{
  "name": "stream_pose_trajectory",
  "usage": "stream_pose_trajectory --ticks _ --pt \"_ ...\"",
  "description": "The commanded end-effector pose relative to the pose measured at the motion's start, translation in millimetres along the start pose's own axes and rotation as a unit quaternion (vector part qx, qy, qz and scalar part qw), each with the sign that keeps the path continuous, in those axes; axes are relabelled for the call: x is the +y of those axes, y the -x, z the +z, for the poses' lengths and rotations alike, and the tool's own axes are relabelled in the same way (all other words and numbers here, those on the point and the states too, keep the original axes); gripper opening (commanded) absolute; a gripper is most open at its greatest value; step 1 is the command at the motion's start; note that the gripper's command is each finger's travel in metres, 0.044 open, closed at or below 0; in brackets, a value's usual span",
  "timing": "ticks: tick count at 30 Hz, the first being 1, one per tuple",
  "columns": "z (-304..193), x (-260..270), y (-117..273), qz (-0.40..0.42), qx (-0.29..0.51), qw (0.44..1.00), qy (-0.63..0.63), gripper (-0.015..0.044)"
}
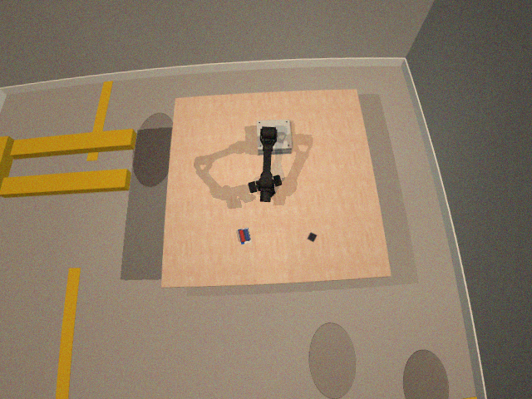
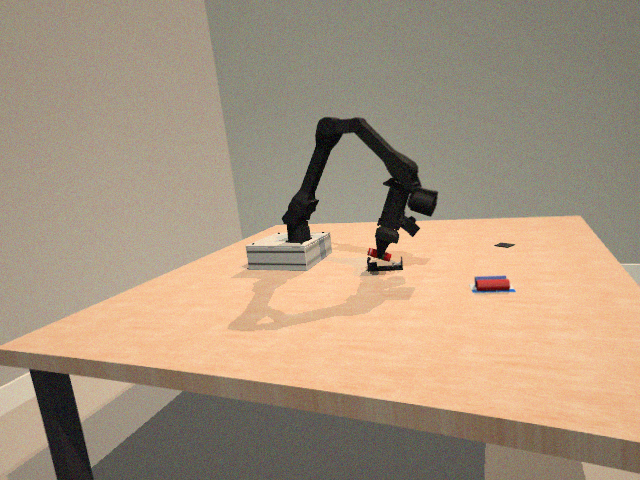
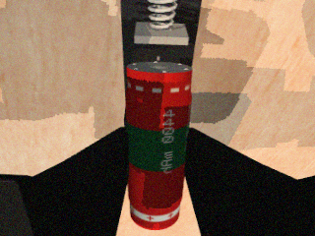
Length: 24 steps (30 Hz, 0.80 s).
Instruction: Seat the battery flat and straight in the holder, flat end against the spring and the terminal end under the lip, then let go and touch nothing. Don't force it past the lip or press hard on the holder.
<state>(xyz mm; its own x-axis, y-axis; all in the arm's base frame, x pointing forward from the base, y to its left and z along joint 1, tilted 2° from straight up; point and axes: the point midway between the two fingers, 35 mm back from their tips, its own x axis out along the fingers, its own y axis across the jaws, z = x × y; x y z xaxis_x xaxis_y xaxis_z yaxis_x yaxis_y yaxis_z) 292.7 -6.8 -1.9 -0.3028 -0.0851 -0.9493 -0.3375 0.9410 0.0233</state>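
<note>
Your gripper has the red battery clamped, tilted just above the black holder, spring end showing

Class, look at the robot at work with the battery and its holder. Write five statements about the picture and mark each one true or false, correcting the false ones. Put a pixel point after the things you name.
1. The claw (image 2: 381, 256) (image 3: 157, 138) is gripping a battery (image 2: 372, 253) (image 3: 157, 192). True.
2. The gripped battery lies flat in the holder (image 2: 388, 268) (image 3: 130, 54). False: it is tilted above it.
3. A spring (image 3: 162, 12) shows at the holder. True.
4. The gripped battery is plain yellow. False: it is red with a green band.
5. The small dark square (image 1: 312, 237) (image 2: 504, 244) lies on the table (image 1: 206, 258) (image 2: 310, 361). True.
</note>
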Motion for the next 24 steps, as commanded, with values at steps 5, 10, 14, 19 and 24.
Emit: stream_pose_trajectory --ticks 5,10,14,19,24 --pt "4.0 -0.8 -4.6 0.0 0.031 1.0 -0.002 0.0078" --pt "6.0 -0.7 -6.5 0.0 0.049 0.999 -0.002 0.0078" --pt "7.6 -0.6 -8.0 0.0 0.063 0.998 -0.002 0.0078" --pt "9.2 -0.5 -9.7 -0.001 0.078 0.997 -0.001 0.0078" --pt "11.0 -0.6 -9.6 0.0 0.079 0.997 -0.002 0.0078"
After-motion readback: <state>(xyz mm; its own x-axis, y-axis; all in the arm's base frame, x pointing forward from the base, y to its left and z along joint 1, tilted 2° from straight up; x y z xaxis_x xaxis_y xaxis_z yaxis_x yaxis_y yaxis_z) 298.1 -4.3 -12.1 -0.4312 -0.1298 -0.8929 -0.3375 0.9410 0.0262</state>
